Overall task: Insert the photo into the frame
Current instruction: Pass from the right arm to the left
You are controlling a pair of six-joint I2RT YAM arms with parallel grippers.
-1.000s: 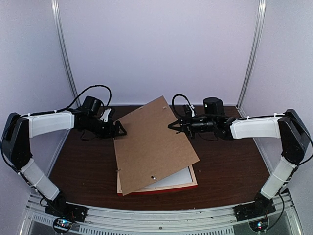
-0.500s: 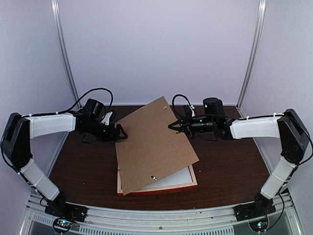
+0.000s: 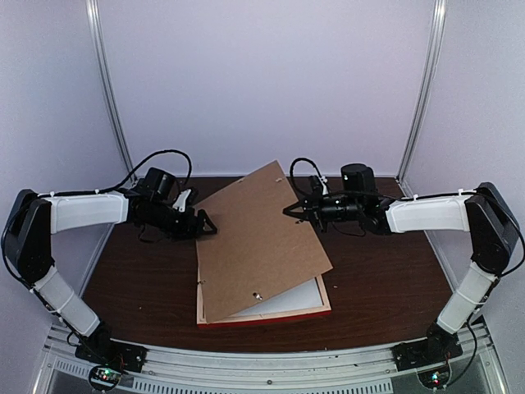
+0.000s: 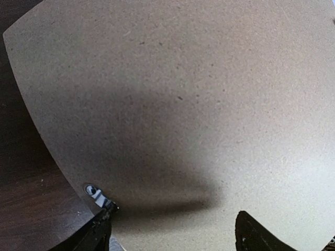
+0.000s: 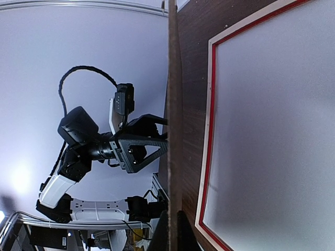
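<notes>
- Right gripper [image 3: 289, 211]: fingers clamped on the upper right edge of the brown backing board [image 3: 258, 242], which is held tilted.
- Left gripper [image 3: 210, 224]: fingers apart, at the board's left edge.
- Red frame [image 3: 271, 317]: flat on the table [image 3: 377, 279], lower centre, partly under the board, with a white panel [image 3: 295, 300] inside.

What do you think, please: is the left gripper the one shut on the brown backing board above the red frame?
Not quite: the right gripper is the one shut on the brown backing board above the red frame, as the right wrist view shows.
</notes>
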